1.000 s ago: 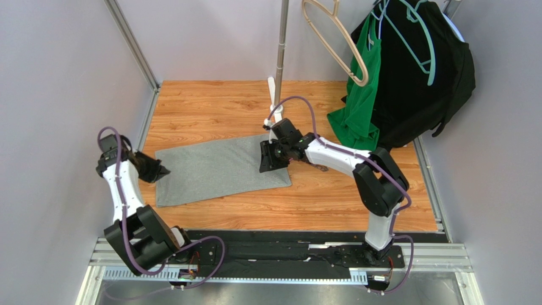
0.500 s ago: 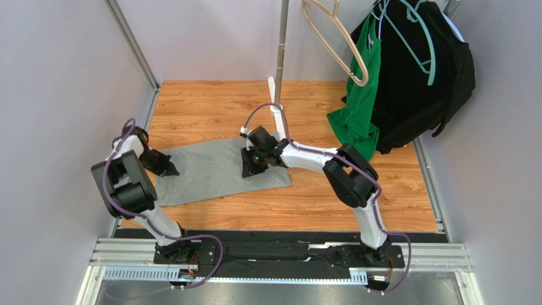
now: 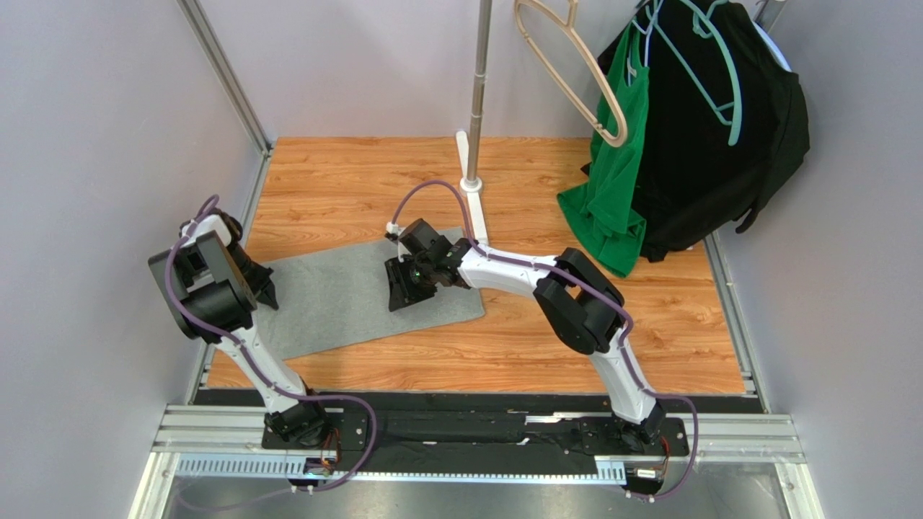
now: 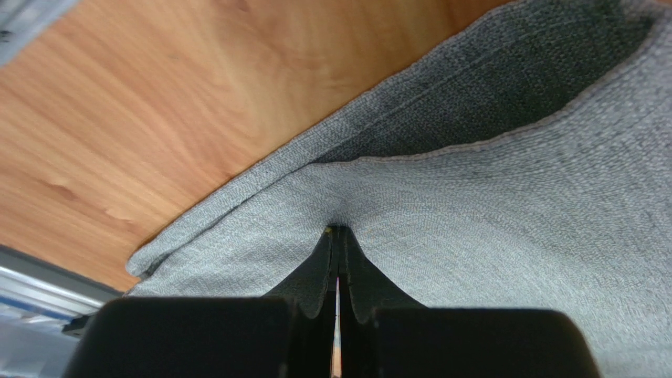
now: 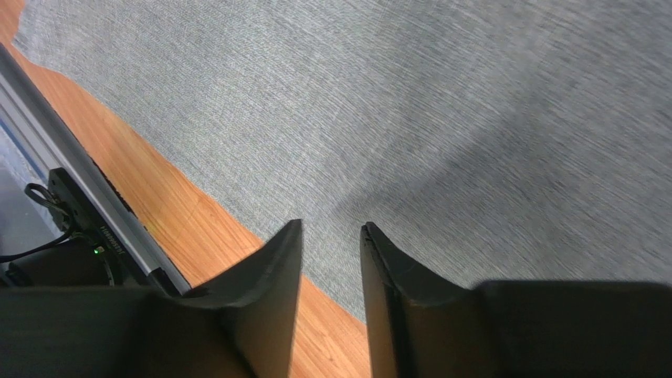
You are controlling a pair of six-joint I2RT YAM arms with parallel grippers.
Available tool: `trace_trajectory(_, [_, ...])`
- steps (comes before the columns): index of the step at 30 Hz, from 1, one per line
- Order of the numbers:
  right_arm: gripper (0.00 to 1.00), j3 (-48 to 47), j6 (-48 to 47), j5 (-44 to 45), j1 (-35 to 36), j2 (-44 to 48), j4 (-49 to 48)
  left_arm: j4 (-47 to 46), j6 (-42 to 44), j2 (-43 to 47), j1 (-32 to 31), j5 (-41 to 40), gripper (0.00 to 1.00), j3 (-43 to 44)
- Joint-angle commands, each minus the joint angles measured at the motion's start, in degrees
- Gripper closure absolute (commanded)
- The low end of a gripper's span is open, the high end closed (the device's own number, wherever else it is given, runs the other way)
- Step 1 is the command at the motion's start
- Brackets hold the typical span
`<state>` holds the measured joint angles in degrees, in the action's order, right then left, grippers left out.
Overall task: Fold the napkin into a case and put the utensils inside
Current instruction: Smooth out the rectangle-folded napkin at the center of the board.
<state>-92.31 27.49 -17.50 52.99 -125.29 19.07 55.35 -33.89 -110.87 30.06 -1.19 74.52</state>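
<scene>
We see the large heather-grey cloth napkin (image 3: 336, 297) spread near the left edge of the wooden worktop (image 3: 542, 324). The left gripper (image 4: 337, 236) pushes down on the cloth just inside its left hem, fingers pressed together (the cloth puckers at their tips). The right gripper (image 5: 331, 228) hovers over the napkin's right part, jaws slightly apart, gripping nothing. A metal pole (image 3: 477, 87) stands at the far edge. A green garment (image 3: 612, 184) and a black garment (image 3: 715, 141) hang over the far right corner, well apart from the napkin.
</scene>
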Motion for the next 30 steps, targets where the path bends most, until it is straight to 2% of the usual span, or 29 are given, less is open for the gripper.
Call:
trace_trajectory(1, [0.55,-4.3,-2.6,-1.1,-2.4,2.6,1.4,1.0,2.9,3.8,1.3,-2.4,1.00,0.1])
trace_trajectory(5, [0.44,-6.1,-5.4,-1.2,-9.4,3.6,2.5,-1.4,4.3,12.6,1.2,7.8,0.99,-3.2])
trace_trajectory(10, [0.43,-14.0,-7.5,-6.1,-13.6,-1.3,5.7,-5.2,3.2,17.6,0.1,16.3,0.97,-5.8])
trace_trajectory(13, [0.50,-16.4,-7.4,-6.7,-14.0,-4.6,4.2,-7.1,2.5,15.3,-0.3,19.0,1.00,-5.4])
trace_trajectory(14, [0.57,-18.5,-7.0,-7.1,-14.2,-5.8,4.0,-7.5,2.5,12.9,-0.2,19.9,1.00,-4.7])
trace_trajectory(16, [0.63,-20.7,-6.0,-8.1,-14.5,-8.9,4.0,-8.0,3.1,10.3,-0.3,20.4,1.00,-3.7])
trace_trajectory(17, [0.71,-21.8,-5.6,-7.8,-14.9,-9.6,3.5,-8.1,3.4,7.8,-0.2,19.5,1.00,-2.5])
trace_trajectory(19, [0.75,-21.7,-4.5,-8.1,-15.5,-11.1,1.9,-8.2,3.7,5.4,-0.2,18.0,1.00,-1.1])
trace_trajectory(20, [0.81,-22.2,-4.3,-8.2,-16.3,-11.6,1.0,-7.6,3.6,2.9,-0.2,16.8,1.00,0.4])
trace_trajectory(27, [0.85,-23.2,-5.1,-9.8,-20.6,-15.7,-0.4,-6.5,3.0,-2.4,0.3,13.8,1.00,6.2])
trace_trajectory(30, [0.81,-24.0,-6.1,-11.3,-21.4,-16.1,0.3,-6.4,3.9,-0.6,0.3,13.0,1.00,6.9])
